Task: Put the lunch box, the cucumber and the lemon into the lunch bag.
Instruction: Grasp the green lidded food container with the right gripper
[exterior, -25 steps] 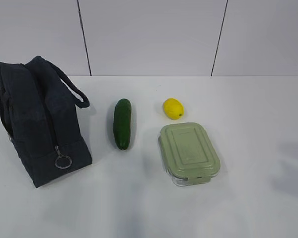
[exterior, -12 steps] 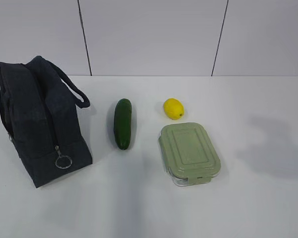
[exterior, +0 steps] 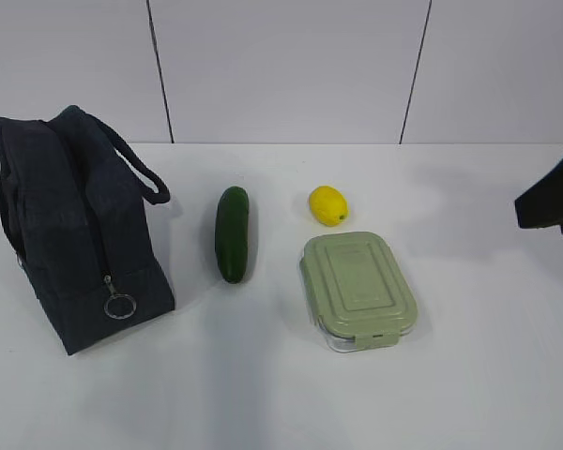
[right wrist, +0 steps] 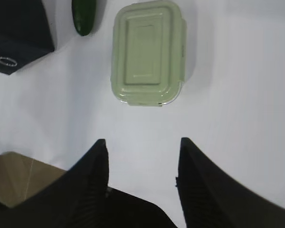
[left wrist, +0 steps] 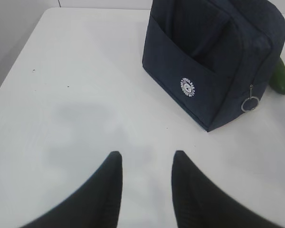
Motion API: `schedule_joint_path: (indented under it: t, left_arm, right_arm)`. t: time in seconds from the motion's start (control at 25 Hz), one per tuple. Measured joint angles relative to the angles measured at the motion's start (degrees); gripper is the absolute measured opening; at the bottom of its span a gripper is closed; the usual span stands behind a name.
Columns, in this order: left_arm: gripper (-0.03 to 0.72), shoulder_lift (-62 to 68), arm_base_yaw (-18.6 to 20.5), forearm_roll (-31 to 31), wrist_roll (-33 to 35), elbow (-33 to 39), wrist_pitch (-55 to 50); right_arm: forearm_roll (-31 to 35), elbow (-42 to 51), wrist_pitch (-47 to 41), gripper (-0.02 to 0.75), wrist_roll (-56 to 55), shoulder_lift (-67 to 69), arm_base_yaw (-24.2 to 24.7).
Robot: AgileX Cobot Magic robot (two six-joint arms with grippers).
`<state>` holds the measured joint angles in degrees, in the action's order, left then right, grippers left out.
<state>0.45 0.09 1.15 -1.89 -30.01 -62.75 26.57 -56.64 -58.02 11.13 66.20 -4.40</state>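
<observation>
One lunch bag (exterior: pixel 70 230), one cucumber (exterior: pixel 232 233), one lemon (exterior: pixel 327 205), one lunch box (exterior: pixel 358 288) (lid on).

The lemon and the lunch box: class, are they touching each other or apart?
Apart. The exterior view shows a strip of bare white table between the lemon and the far edge of the lunch box.

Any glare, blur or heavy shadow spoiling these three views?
Exterior view: even light, lunch box sharp, dark blurred arm part at the right edge. Left wrist view: soft grey shadows on the table. Right wrist view: right end effector fingers blurred, no glare.
</observation>
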Motion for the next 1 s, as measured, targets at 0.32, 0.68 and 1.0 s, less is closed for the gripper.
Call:
schedule_joint_path:
  t: [0.32, 0.68, 1.0]
  left_arm:
    - [0.240, 0.00, 0.00, 0.00, 0.00, 0.00, 0.00]
    - [0.240, 0.00, 0.00, 0.00, 0.00, 0.00, 0.00]
    - [0.240, 0.00, 0.00, 0.00, 0.00, 0.00, 0.00]
  right_arm:
    - [7.86, -10.21, -9.64, 0.386, 16.42, 13.04, 0.00]
    - [10.10, -11.86, -11.19, 0.571, 21.70, 20.53, 0.00]
    - [12.27, -11.86, -8.98, 0.571, 22.16, 20.53, 0.00]
